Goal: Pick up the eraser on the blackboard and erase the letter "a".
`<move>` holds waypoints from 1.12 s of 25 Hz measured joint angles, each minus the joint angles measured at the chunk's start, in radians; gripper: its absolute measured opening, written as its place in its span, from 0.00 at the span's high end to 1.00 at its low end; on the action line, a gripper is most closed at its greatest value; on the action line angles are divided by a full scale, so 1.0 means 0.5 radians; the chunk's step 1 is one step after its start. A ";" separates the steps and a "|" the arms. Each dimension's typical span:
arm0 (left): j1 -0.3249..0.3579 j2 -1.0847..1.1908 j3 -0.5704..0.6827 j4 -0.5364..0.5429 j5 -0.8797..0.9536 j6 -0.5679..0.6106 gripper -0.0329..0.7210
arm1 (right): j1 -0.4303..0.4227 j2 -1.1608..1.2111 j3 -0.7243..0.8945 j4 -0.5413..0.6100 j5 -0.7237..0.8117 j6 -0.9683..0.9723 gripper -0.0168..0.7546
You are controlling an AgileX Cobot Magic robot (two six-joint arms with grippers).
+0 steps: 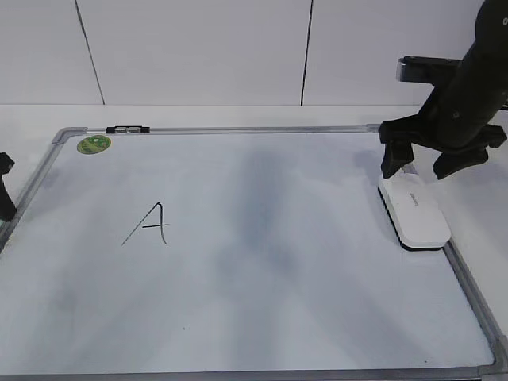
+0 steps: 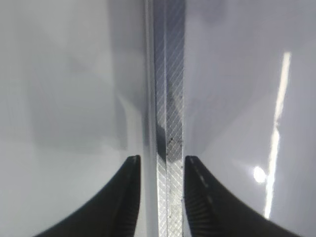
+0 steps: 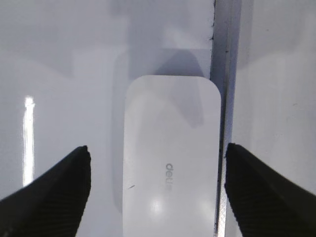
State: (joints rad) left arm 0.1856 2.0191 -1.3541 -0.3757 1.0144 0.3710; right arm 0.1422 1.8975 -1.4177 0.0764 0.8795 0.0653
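The eraser [image 1: 414,213], a flat white block with grey print, lies at the right edge of the blackboard [image 1: 278,270], against its metal frame. My right gripper [image 1: 414,171] is open and hovers just above the eraser's far end. In the right wrist view the eraser [image 3: 170,163] lies between the wide jaws [image 3: 157,150], untouched. An angular capital "A" [image 1: 149,224] is drawn left of centre; no lowercase cursive "a" is in view. My left gripper [image 1: 4,190] is at the board's left edge, its narrowly open jaws [image 2: 162,163] astride the frame rail [image 2: 168,98].
A round green sticker [image 1: 94,144] sits in the board's far left corner, with a small black clip [image 1: 127,128] on the top rail. The board's right frame [image 3: 224,74] runs beside the eraser. White table and wall panels surround the board.
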 joint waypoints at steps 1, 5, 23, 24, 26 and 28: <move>0.000 0.000 -0.039 0.000 0.018 0.000 0.64 | 0.000 -0.013 -0.004 0.000 0.008 0.000 0.13; 0.000 0.000 -0.204 0.075 0.131 -0.056 0.42 | 0.000 -0.070 -0.008 0.000 0.072 -0.027 0.13; -0.232 -1.008 -0.388 0.389 0.440 -0.328 0.33 | 0.000 -0.546 -0.011 -0.004 0.650 -0.144 0.18; -0.258 -1.045 -0.388 0.402 0.444 -0.339 0.33 | 0.000 -0.594 -0.011 -0.004 0.667 -0.144 0.18; -0.313 -1.131 -0.382 0.413 0.452 -0.361 0.33 | 0.000 -0.685 -0.011 -0.004 0.686 -0.146 0.19; -0.347 -1.219 -0.328 0.415 0.452 -0.385 0.33 | 0.000 -0.778 -0.011 -0.007 0.693 -0.146 0.19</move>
State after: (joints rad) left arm 0.0121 1.4094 -1.5182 -0.1683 1.2404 0.1783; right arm 0.1422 1.5086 -1.4232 0.0727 1.2259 -0.0075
